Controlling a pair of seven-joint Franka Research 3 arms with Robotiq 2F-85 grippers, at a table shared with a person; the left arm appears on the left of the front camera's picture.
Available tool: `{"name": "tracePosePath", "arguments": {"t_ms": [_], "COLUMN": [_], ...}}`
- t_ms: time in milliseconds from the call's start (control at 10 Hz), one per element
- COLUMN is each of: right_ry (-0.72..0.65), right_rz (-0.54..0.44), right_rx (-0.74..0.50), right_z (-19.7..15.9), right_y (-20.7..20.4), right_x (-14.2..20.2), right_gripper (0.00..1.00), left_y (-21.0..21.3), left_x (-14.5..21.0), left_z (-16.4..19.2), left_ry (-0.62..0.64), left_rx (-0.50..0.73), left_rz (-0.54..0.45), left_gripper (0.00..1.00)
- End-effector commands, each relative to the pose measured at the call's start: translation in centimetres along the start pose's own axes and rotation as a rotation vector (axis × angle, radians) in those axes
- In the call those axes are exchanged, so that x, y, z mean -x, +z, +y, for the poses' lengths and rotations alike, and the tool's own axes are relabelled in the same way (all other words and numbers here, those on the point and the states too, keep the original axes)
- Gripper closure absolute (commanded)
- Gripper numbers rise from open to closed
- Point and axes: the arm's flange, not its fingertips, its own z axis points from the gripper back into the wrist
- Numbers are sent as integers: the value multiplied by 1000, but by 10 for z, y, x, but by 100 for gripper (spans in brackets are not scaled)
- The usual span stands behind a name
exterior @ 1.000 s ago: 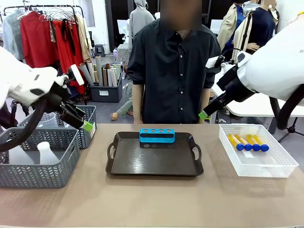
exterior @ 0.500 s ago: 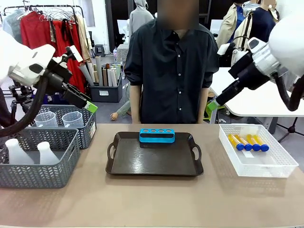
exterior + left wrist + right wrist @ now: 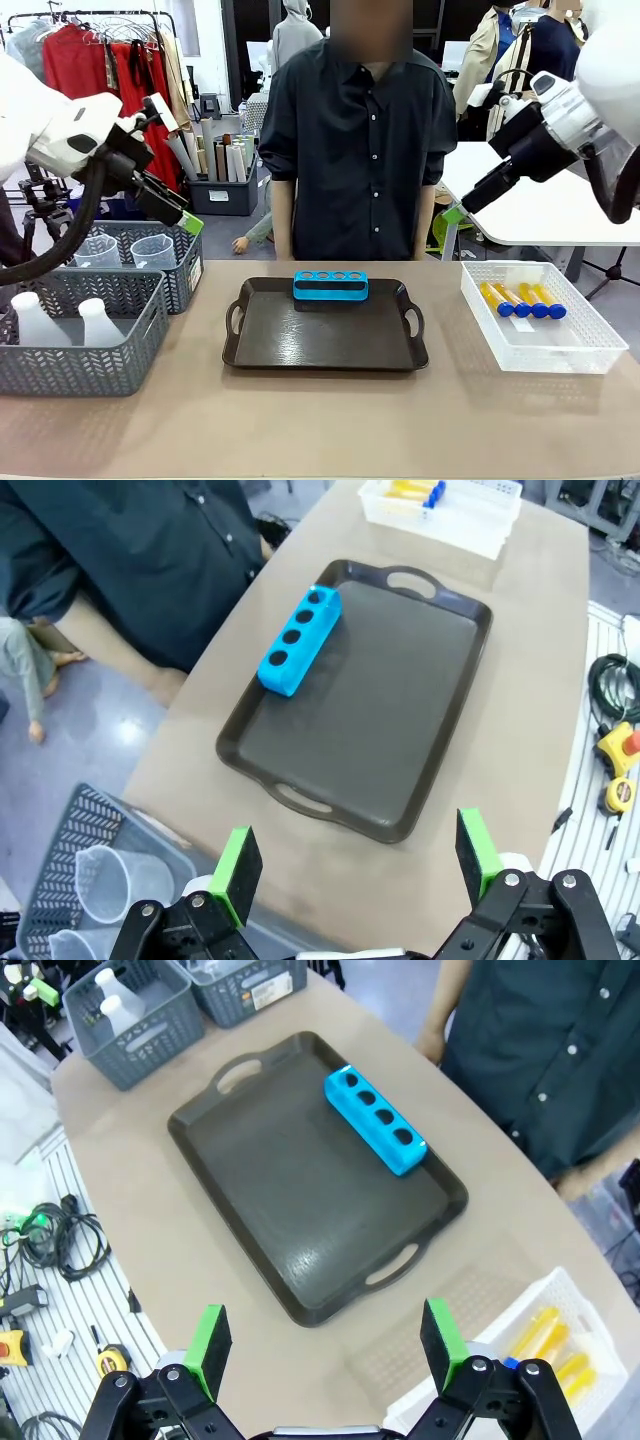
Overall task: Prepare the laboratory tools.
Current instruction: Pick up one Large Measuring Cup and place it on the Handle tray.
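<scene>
The left end effector point(image 3: 190, 222) hangs released, fingers spread. Just below it stand two beakers point(image 3: 153, 252) in a basket point(image 3: 185, 285), with two flasks point(image 3: 97, 322) in the nearer basket point(image 3: 100, 375). Well to its right, a blue rack point(image 3: 330, 285) sits on the dark tray point(image 3: 300, 345) on the surface point(image 3: 320, 420). The right end effector point(image 3: 455, 213) is also released. Four tubes point(image 3: 522, 298) lie below it, slightly right, in a white tray point(image 3: 590, 350).

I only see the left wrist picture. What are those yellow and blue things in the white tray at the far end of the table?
Observer: Four blue-capped tubes of yellow-orange liquid, lying side by side.
Visitor: Is that grey basket with cups the only one?
Observer: No, a second grey basket, nearer the robot, holds two white flasks.
Visitor: And the other claw?
Observer: The right gripper is raised, open and empty.
</scene>
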Motion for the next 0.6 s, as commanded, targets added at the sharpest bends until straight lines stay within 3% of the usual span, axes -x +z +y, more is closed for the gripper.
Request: {"name": "tracePosePath", "arguments": {"t_ms": [0, 500], "right_ry": [0, 0], "right_rz": [1, 1], "right_rx": [4, 4], "right_z": [2, 2], "right_y": [2, 2], "right_x": [-1, -1], "right_gripper": [0, 0], "left_y": [-1, -1], "left_x": [0, 0], "left_z": [1, 1], "left_ry": [2, 2], "left_rx": [-10, -10], "left_rz": [18, 18], "left_gripper": [0, 0]}}
